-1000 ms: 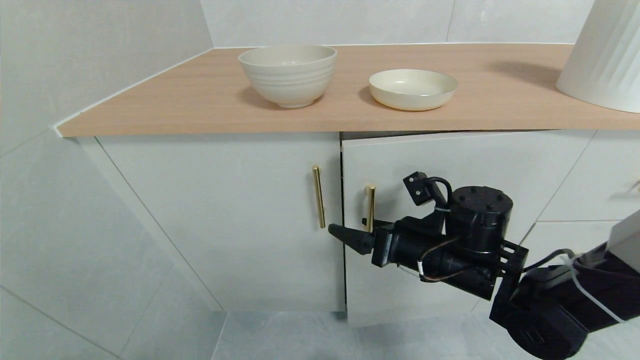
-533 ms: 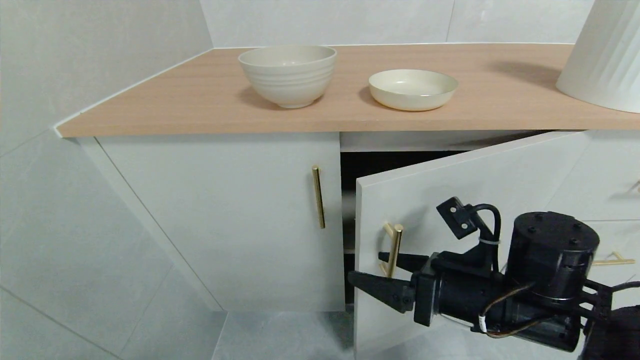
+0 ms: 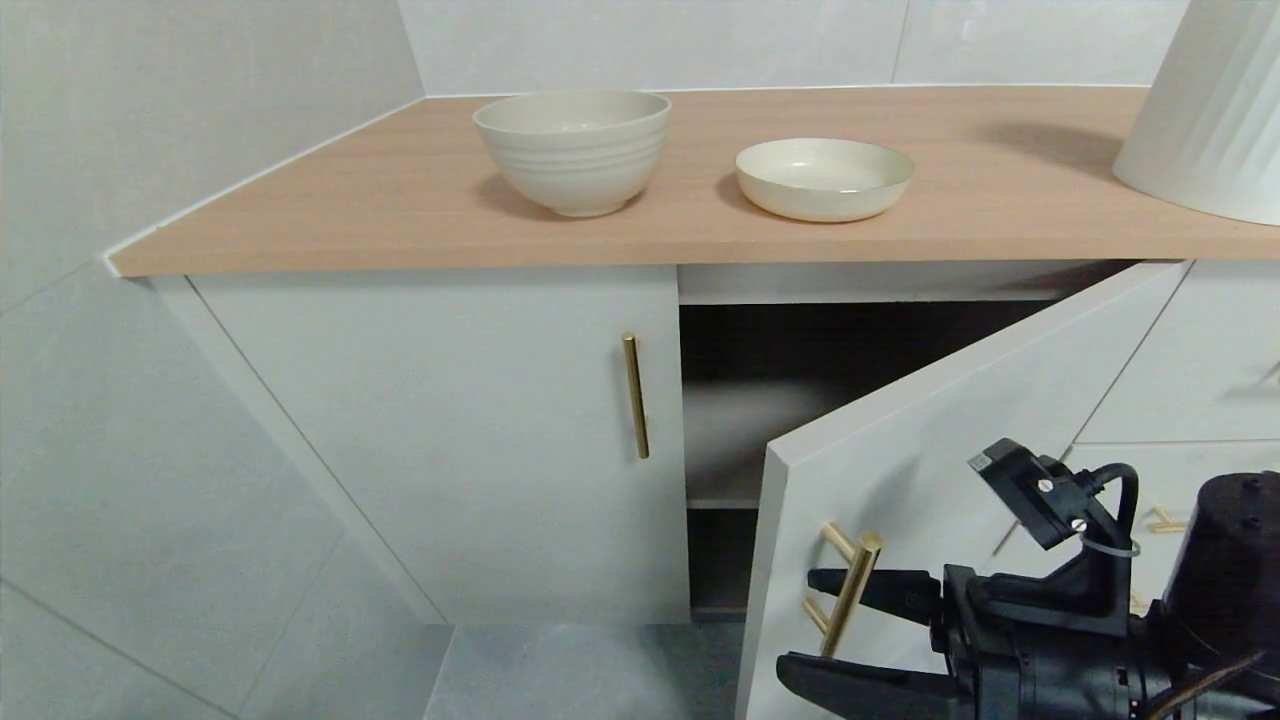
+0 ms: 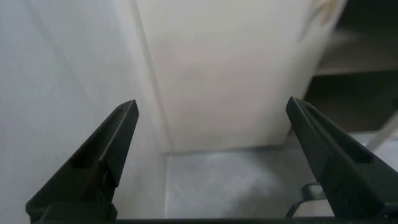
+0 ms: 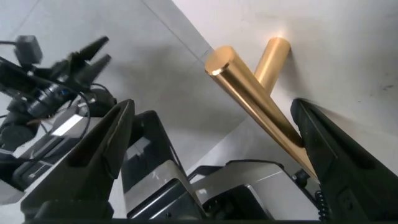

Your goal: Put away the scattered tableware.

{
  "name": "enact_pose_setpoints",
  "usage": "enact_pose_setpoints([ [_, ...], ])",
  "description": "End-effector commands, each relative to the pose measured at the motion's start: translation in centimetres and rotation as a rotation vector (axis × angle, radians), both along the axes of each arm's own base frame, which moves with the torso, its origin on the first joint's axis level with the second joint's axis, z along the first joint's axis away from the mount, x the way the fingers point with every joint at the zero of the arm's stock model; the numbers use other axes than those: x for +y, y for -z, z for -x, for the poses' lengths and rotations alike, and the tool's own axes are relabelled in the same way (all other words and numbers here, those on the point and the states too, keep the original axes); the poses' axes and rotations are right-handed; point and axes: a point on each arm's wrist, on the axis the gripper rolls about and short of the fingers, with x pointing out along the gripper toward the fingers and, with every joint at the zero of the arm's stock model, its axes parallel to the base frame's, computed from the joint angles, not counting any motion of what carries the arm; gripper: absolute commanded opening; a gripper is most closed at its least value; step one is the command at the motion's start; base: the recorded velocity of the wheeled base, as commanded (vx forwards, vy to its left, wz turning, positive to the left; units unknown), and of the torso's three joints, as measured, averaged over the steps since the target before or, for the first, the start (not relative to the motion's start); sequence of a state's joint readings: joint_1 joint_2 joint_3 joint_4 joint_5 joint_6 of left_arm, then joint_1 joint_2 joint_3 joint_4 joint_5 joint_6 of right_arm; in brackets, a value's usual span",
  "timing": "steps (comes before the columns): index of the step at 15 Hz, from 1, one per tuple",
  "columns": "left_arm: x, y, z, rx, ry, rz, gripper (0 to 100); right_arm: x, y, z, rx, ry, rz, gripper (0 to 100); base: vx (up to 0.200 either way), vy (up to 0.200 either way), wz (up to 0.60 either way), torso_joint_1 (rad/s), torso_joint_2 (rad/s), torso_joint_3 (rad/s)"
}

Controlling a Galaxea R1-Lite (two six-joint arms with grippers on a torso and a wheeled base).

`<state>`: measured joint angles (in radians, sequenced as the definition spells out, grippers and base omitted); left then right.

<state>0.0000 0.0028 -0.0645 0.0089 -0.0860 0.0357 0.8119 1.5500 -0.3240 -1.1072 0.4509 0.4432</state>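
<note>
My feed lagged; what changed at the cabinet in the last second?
The right cabinet door swung from nearly shut to partly open, drawn by the open right claw set around its gold handle; the claw pulled back toward the robot. The bowl and the shallow dish stayed on the counter, and the left door stayed shut.

The right pincer is matt black, with two long tapering fingers. A black cable, cinched by a white tie, loops to a screwed bracket beside a cylindrical housing.
</note>
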Motion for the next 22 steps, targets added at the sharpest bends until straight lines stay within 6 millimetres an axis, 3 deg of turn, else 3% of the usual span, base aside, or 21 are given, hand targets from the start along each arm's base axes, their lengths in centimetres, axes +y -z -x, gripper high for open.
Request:
enact_pose_setpoints([
  [1,-0.3,-5.4,0.8,-0.04,0.153,0.029,100,-0.2,-0.2,0.3,-0.001,-0.004,0.0,100,0.0,0.0,0.0,0.0,0.0,0.0],
  [3,-0.6,-10.7,-1.4,0.058,0.319,0.097,100,-0.2,0.1,0.2,0.005,-0.003,0.027,100,0.0,0.0,0.0,0.0,0.0,0.0],
  [5,-0.9,-15.4,-8.1,0.214,0.421,0.175,100,-0.2,0.4,0.1,0.006,-0.002,0.045,100,0.0,0.0,0.0,0.0,0.0,0.0],
  [6,-1.0,-16.3,-10.2,0.22,0.419,0.196,100,-0.1,0.5,0.0,0.007,-0.002,0.049,100,0.0,0.0,0.0,0.0,0.0,0.0],
  [7,-1.2,-17.3,-14.3,0.188,0.434,0.243,100,-0.1,0.8,-0.2,0.016,0.003,0.059,100,0.0,0.0,0.0,0.0,0.0,0.0],
  [8,-3.0,-17.0,-17.8,0.182,0.543,0.271,100,-0.2,1.0,-0.4,0.018,0.01,0.066,100,0.0,0.0,0.0,0.0,0.0,0.0],
  [11,-8.8,-13.2,-21.7,0.32,0.668,0.299,100,-0.4,1.7,-0.2,0.04,0.013,0.086,100,0.0,0.0,0.0,0.0,0.0,0.0],
  [14,-13.6,-12.7,-25.5,0.256,0.739,0.294,100,-0.4,1.6,-0.2,0.036,0.013,0.082,100,0.0,0.0,0.0,0.0,0.0,0.0],
  [18,-16.6,-10.4,-24.7,0.35,0.822,0.261,100,-0.5,1.7,-0.1,0.038,0.015,0.084,100,0.0,0.0,0.0,0.0,0.0,0.0],
  [22,-18.6,-8.0,-25.1,0.411,0.749,0.231,100,-0.5,1.7,-0.1,0.04,0.015,0.087,100,0.0,0.0,0.0,0.0,0.0,0.0],
])
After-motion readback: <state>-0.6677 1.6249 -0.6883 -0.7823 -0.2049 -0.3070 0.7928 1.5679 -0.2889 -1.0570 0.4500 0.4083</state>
